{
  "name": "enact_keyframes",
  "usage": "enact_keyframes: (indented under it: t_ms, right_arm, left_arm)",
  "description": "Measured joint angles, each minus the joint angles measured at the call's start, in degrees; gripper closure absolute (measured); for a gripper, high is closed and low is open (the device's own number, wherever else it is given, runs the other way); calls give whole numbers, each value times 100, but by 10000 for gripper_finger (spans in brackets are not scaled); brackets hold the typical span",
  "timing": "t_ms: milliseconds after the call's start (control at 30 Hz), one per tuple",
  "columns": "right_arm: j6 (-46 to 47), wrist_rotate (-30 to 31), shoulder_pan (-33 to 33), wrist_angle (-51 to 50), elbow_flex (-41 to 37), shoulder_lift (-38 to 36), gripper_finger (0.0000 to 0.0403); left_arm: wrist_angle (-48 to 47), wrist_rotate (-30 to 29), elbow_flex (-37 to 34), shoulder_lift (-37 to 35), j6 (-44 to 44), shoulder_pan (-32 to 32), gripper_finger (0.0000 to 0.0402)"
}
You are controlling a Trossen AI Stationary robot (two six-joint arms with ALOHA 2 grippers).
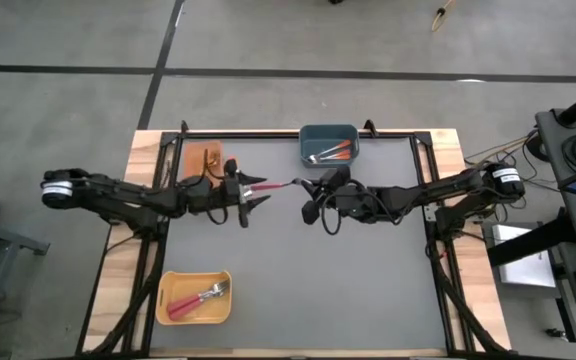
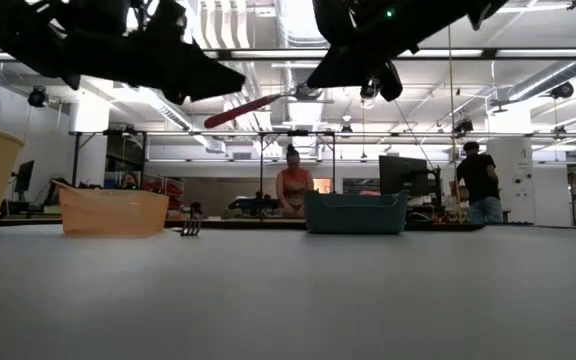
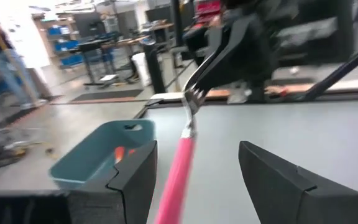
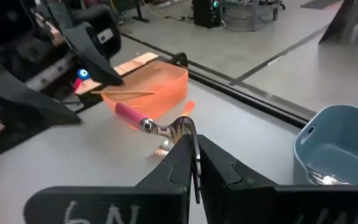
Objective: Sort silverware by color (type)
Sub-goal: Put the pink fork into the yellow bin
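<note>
The pink-handled fork [image 1: 276, 186] hangs in mid-air above the middle of the desk [image 1: 368, 290], level, between the two arms. The right gripper [image 4: 194, 163] has its fingers clamped together on the fork's tine end; the pink handle points left into the gap of the left gripper [image 1: 253, 190], whose fingers stand wide apart around the handle without touching it. It looks like a hand-over in progress.

The fork seems light and stiff, its metal end thin and probably slippery; the thicker handle is the better hold, taken near its middle so it cannot pivot.

The yellow bin [image 1: 194, 297] at the near left already holds pink-handled forks. The blue-grey bin [image 1: 328, 144] sits at the far edge with orange-handled ones, and the orange bin [image 1: 204, 162] at the far left.
</note>
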Motion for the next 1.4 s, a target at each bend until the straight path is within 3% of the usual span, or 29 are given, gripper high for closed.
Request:
enact_keyframes:
  t_ms: [133, 367, 1000, 1233, 1400]
  right_arm:
    - [292, 1, 0, 3, 12, 0, 394]
    - [578, 8, 0, -10, -63, 4, 394]
    - [705, 168, -2, -212, -69, 9, 394]
    - [732, 170, -2, -257, -69, 9, 394]
    - [977, 313, -22, -299, -69, 9, 394]
  left_arm:
    - [-3, -338, 297, 386, 470, -17, 194]
    - [-261, -385, 942, 1014, 1221, -42, 194]
    - [-395, -1712, 1951, 2342, 2120, -350, 194]
    - [-437, -2356, 2092, 2583, 2291, -475, 194]
    - [-419, -2402, 2134, 2552, 2397, -647, 194]
